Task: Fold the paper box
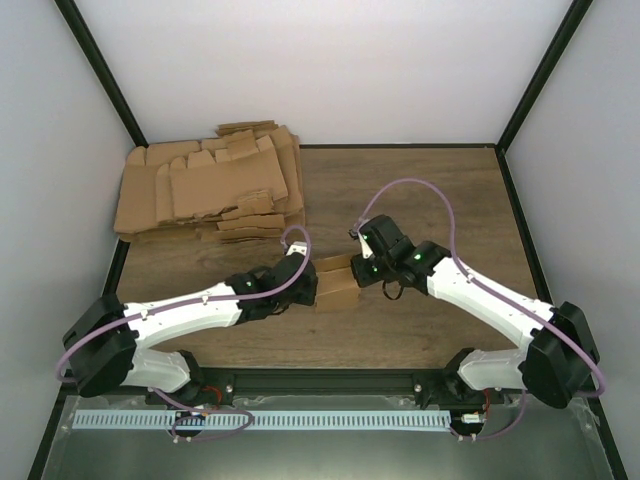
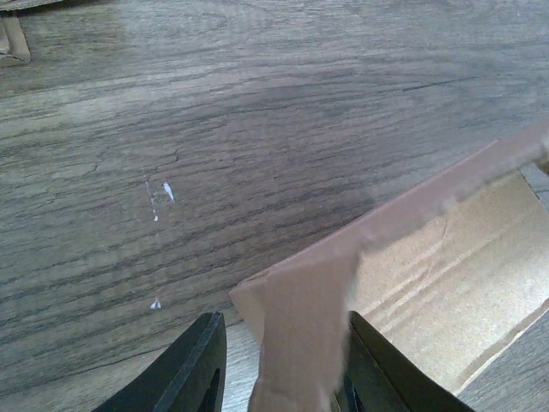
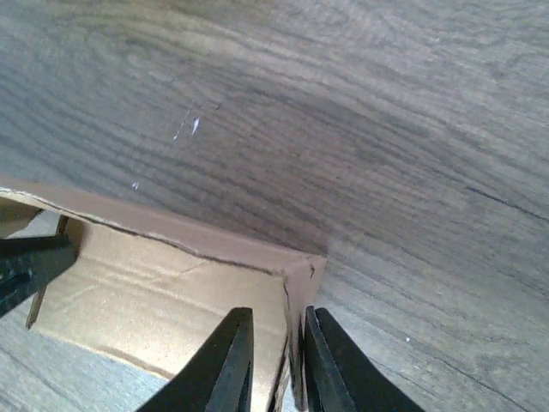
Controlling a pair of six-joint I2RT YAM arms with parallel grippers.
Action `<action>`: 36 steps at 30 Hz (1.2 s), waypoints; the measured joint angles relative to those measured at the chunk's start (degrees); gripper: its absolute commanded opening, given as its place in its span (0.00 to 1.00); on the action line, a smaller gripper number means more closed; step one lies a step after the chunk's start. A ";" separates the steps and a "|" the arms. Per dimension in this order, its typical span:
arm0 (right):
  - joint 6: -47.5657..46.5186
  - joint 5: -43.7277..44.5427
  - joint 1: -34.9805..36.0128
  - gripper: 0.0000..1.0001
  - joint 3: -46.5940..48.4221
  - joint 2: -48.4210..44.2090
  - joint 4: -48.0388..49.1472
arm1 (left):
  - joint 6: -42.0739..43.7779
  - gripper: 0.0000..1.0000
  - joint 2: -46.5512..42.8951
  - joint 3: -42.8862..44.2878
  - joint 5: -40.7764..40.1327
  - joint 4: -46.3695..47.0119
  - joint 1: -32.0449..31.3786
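The paper box [image 1: 335, 285] is a small brown carton lying open-topped on the wooden table, between my two grippers. My left gripper [image 1: 308, 280] is at its left end. In the left wrist view that gripper [image 2: 281, 316] is part open around a raised end flap, with the box's inside [image 2: 446, 257] stretching off to the right. My right gripper [image 1: 360, 272] is at the right end. In the right wrist view its jaws [image 3: 277, 311] straddle the box's end wall [image 3: 296, 283]. They are narrow, the outer finger is on the wall, and a slit remains inside.
A big untidy pile of flat cardboard blanks [image 1: 210, 190] lies at the back left of the table [image 1: 430, 200]. One corner of it shows in the left wrist view [image 2: 13, 39]. The left gripper's dark finger [image 3: 30, 262] shows at the box's far end.
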 measured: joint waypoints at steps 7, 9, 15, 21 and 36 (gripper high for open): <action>3.13 1.07 3.10 0.13 -1.11 -0.42 -0.63 | 0.00 0.37 0.02 0.11 -0.11 -0.50 -0.02; 4.31 1.44 3.45 0.11 -1.77 -0.94 -0.57 | 0.00 0.36 0.02 0.22 -0.17 -0.70 -0.02; 6.58 2.34 4.04 0.07 -2.73 -1.42 -0.57 | -0.04 0.36 0.24 0.39 -0.20 -0.76 -0.02; 7.37 3.10 4.22 0.04 -3.30 -1.81 -0.57 | -0.02 0.42 0.39 1.16 -0.17 -1.97 -0.09; 7.37 2.82 4.96 0.04 -3.32 -1.81 -0.61 | 0.02 0.36 -1.22 8.63 1.68 -12.96 -0.09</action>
